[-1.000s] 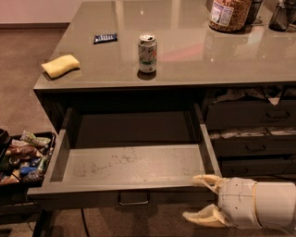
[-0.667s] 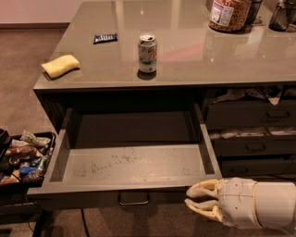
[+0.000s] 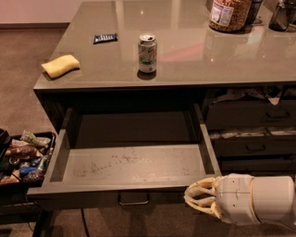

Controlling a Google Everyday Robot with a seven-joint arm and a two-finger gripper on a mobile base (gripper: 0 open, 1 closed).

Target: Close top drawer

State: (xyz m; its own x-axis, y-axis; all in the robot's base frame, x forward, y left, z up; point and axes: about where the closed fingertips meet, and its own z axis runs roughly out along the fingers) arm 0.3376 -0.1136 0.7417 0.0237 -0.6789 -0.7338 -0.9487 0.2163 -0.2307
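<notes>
The top drawer [image 3: 134, 159] stands pulled far out from under the grey counter. Its speckled dusty floor is bare. Its flat front [image 3: 83, 198] faces me at the bottom, with a small metal loop handle [image 3: 133, 200] at its centre. My gripper [image 3: 200, 199] is at the lower right, at the right end of the drawer front, its pale fingers drawn together and holding nothing. The white wrist [image 3: 259, 200] runs off to the right.
On the counter [image 3: 194, 51] stand a soda can [image 3: 147, 53], a yellow sponge [image 3: 60, 65], a dark blue packet [image 3: 105, 38] and a jar [image 3: 230, 14]. Narrower drawers with paper clutter [image 3: 249, 115] are to the right. A bin of snack packets [image 3: 23, 157] sits at the left.
The gripper's fingers have closed together and the hand has stayed at about the same place beside the drawer front's right end. The drawer has not moved.
</notes>
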